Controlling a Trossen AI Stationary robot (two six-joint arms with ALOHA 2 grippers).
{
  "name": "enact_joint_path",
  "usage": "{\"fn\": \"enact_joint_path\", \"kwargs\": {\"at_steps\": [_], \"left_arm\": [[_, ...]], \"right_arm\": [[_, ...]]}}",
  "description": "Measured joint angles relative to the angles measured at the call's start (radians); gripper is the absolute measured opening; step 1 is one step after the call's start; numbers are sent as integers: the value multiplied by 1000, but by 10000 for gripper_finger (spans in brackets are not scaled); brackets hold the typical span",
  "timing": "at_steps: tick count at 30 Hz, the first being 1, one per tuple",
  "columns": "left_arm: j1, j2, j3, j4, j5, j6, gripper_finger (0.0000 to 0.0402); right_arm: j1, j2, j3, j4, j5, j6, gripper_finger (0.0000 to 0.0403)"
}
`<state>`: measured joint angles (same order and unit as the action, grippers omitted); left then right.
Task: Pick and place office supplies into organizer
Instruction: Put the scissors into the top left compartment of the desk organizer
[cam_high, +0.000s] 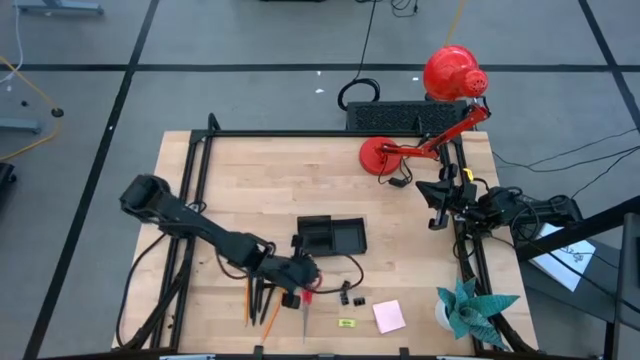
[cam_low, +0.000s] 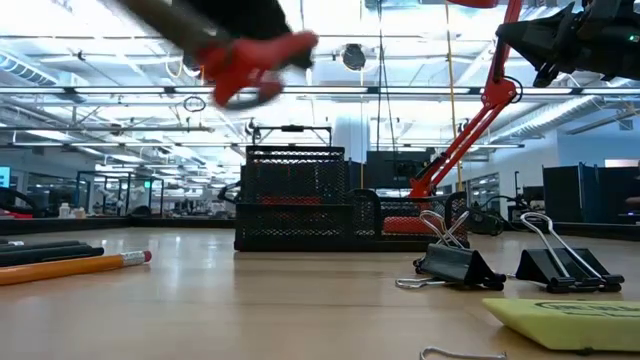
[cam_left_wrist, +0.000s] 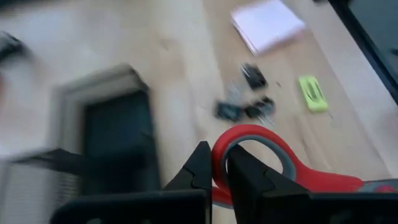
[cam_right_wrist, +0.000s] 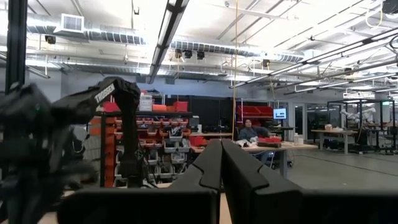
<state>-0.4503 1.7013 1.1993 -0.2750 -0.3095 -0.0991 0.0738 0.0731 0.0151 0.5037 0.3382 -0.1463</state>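
Left pincer (cam_left_wrist: 219, 169) clamping scissors (cam_left_wrist: 273, 165)

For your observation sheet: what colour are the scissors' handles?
Red with a grey inner lining; the scissors, held by the left end effector, show best in the left wrist view.

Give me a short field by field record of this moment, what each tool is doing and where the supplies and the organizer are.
left tool: shut on the red-handled scissors, lifted off the table, near the organizer
right tool: shut, empty, parked at the table's right edge
organizer: mid-table, just beyond the left tool
pencils: on the table, left of the scissors
binder clips: on the table
sticky-note pad: front, right of the clips
yellow-green piece: front edge
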Motion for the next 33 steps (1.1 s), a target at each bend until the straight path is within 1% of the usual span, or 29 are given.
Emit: {"fn": "enact_joint_path", "kwargs": {"at_steps": [3, 4, 8, 12, 16, 18, 21, 26, 31, 33], "left_arm": [[-4, -61, 0, 0, -109, 72, 31], [-6, -82, 0, 7, -162, 98, 29], [-7, -163, 1, 30, -408, 180, 18], [-3, -204, 1, 97, -671, 295, 22], [5, -203, 3, 160, -856, 402, 24], [13, -201, 3, 181, -905, 412, 24], [31, -195, 3, 181, -939, 404, 25], [69, -163, 4, 170, -951, 418, 25], [92, -86, 2, 156, -964, 534, 26], [99, -57, 2, 177, -969, 577, 26]], "right_arm": [[0, 0, 0, 0, 1, 0, 4], [0, 0, 0, 0, 1, 0, 4], [0, 0, 0, -1, 1, 0, 4], [0, 0, 0, -3, 1, 0, 4], [0, 0, 0, -6, 1, 0, 4], [0, 0, 0, -6, 1, 0, 4], [0, 0, 0, -8, 1, 0, 4], [0, 0, 0, -7, 1, 3, 4], [0, 0, 0, -7, 1, 3, 4], [0, 0, 0, -12, 1, 3, 4]]}}
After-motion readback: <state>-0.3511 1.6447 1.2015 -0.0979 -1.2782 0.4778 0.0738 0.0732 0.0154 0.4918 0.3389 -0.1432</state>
